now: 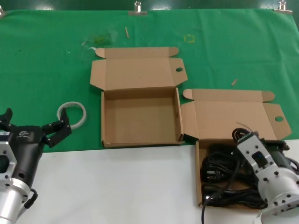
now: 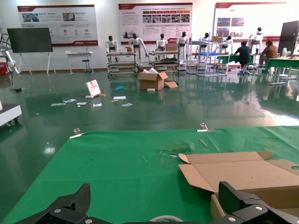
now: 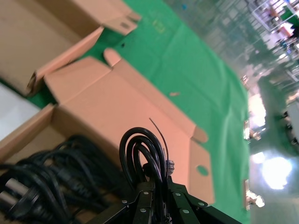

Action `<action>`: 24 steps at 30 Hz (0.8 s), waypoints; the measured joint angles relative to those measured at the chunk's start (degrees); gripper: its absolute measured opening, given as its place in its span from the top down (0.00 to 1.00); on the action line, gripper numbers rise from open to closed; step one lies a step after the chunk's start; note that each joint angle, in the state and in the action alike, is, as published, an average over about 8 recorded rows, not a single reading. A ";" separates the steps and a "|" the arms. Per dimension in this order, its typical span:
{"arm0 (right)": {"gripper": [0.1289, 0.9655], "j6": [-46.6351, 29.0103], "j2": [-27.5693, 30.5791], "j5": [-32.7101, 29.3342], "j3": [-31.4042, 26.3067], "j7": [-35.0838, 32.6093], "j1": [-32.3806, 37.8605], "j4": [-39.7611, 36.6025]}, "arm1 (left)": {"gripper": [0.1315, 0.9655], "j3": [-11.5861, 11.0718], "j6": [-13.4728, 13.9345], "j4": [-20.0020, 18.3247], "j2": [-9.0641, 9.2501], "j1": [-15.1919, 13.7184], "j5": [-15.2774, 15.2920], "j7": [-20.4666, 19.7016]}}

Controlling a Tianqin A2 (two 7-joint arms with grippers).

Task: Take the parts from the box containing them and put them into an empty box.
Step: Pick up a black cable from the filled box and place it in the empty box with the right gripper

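Right gripper (image 3: pixel 156 198) is pinching a looped power cord (image 3: pixel 140 151) between pressed-together jaws, apparently just above the cord box (image 1: pixel 198 175). Left gripper (image 1: pixel 56 132) is idling (jaws spread) beside the tape ring (image 1: pixel 72 113).

Empty box (image 1: pixel 140 116) centre, cord-filled box (image 1: pixel 200 175) right and nearer, tape ring (image 1: pixel 72 113) left

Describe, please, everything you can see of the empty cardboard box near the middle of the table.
The empty box is a shallow, squarish tray of brown corrugated cardboard, bare inside. Its hinged lid lies folded back flat on the green cloth, with rounded corner tabs and a round hole near one edge. The tray's front edge reaches the white surface. The cord-filled box sits beside it, toward the robot's right; neither claw touches it.
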 joint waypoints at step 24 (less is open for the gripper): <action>0.95 -4.62 0.12 0.00 -21.73 12.51 17.32 -9.09 | 0.00 0.00 0.00 0.00 0.00 0.00 0.00 0.00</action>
